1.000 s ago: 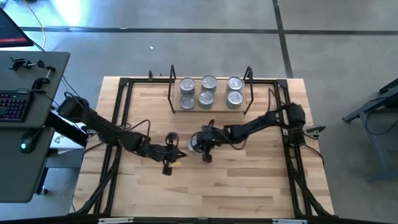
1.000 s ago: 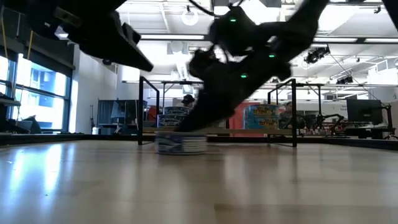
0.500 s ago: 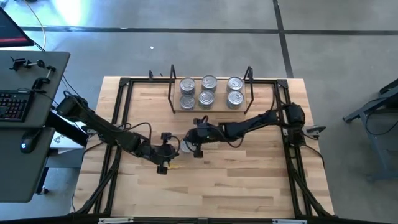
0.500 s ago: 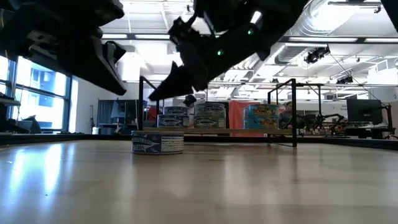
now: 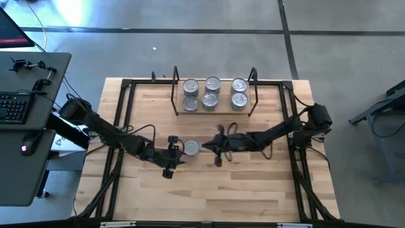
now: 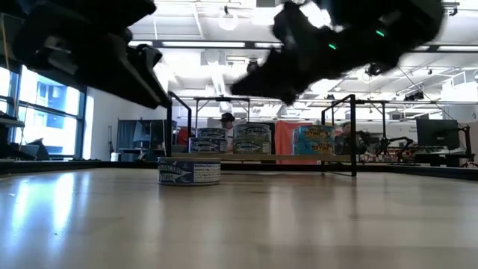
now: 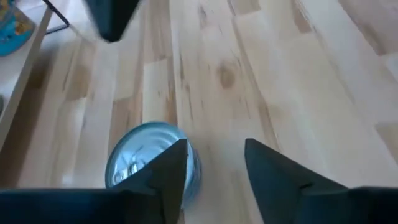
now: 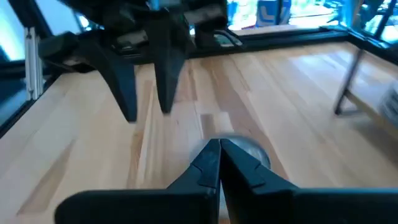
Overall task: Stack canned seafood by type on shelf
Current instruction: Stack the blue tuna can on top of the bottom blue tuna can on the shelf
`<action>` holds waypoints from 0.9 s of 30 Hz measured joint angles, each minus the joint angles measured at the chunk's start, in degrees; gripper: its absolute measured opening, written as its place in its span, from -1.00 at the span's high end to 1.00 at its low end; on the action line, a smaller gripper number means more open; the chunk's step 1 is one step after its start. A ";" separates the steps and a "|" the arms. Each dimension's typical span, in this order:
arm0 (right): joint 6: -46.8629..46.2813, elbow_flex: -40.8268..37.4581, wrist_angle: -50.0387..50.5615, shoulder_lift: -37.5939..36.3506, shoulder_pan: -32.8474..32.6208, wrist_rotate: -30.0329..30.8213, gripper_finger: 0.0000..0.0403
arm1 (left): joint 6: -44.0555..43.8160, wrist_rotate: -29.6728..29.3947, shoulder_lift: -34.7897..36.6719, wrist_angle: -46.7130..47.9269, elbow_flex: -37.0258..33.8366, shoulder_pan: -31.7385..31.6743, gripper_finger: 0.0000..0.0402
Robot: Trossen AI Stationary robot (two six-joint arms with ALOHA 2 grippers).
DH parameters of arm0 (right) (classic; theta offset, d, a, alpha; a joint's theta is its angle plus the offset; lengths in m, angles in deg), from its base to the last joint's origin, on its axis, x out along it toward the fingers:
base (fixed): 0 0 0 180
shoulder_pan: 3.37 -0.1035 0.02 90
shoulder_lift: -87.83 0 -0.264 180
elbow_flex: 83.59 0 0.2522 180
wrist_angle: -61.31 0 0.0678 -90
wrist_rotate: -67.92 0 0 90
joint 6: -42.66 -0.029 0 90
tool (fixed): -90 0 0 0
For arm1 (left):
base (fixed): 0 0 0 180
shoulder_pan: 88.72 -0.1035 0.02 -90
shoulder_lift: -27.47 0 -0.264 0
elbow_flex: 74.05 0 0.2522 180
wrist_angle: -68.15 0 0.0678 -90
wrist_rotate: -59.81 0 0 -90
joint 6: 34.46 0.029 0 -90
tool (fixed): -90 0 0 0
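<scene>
item: loose tin (image 5: 192, 147), short round can, shiny silver lid, blue-and-white printed label (image 6: 189, 171); stands upright on the wooden tabletop (image 5: 253, 190), in front of the shelf (image 5: 213, 109), between the two grippers, held by neither. left gripper (image 5: 175, 151) just beside it, fingers (image 7: 171, 171) apart. right gripper (image 5: 214, 147) near its other side, fingers together. shelf stock: six silver-lidded tins (image 5: 211, 92), two rows of three.

the right pincer (image 5: 212, 147) has backed off the tin (image 5: 191, 147); left pincer (image 5: 175, 154) opened.
</scene>
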 joint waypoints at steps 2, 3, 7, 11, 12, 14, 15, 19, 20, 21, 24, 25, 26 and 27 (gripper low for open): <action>-2.07 -4.96 -6.16 -0.44 -1.23 2.57 1.00 | 0.30 0.07 -0.50 -0.84 0.00 -0.60 0.16; -3.06 -6.98 -9.12 -0.55 -1.87 4.00 1.00 | 0.66 0.33 -0.95 -2.02 -0.01 -1.03 0.13; -5.62 -12.00 -15.76 -0.77 -4.17 8.03 1.00 | 3.67 4.72 -2.41 -3.79 -0.01 -2.45 0.07; -6.79 -13.20 -16.32 -0.76 -5.48 10.74 1.00 | 11.37 7.35 -4.10 -2.83 -0.03 -2.92 0.06; -6.71 -13.17 -16.25 -0.76 -5.63 10.86 1.00 | 13.54 7.31 -4.41 -2.93 -0.03 -2.82 0.06; -6.00 -12.91 -16.12 -0.76 -5.81 10.88 1.00 | 17.40 7.07 -5.12 -2.94 -0.03 -2.51 0.06; -5.67 -12.74 -16.14 -0.76 -5.81 10.88 1.00 | 19.06 6.92 -5.49 -2.84 -0.03 -2.31 0.06; -4.39 -12.29 -16.04 -0.76 -5.81 10.85 1.00 | 23.32 5.88 -7.51 -2.20 -0.03 -1.73 0.06; -4.35 -12.28 -16.04 -0.76 -5.80 10.83 1.00 | 24.18 5.22 -8.19 -1.61 -0.03 -1.64 0.06; -4.33 -12.28 -15.99 -0.76 -5.79 10.84 1.00 | 24.90 4.52 -8.94 -1.30 -0.03 -1.65 0.06; -4.35 -12.28 -15.99 -0.76 -5.79 10.83 1.00 | 26.93 1.82 -11.45 -1.86 -0.03 -1.65 0.06; -4.34 -12.26 -16.01 -0.76 -5.79 10.83 1.00 | 27.49 1.09 -12.29 -2.52 -0.03 -1.65 0.06; -4.33 -12.26 -16.00 -0.76 -5.79 10.82 1.00 | 27.88 0.49 -13.11 -3.23 -0.03 -1.66 0.06; -4.33 -12.26 -16.01 -0.76 -5.79 10.81 1.00 | 28.07 -0.01 -13.88 -3.93 -0.03 -1.79 0.06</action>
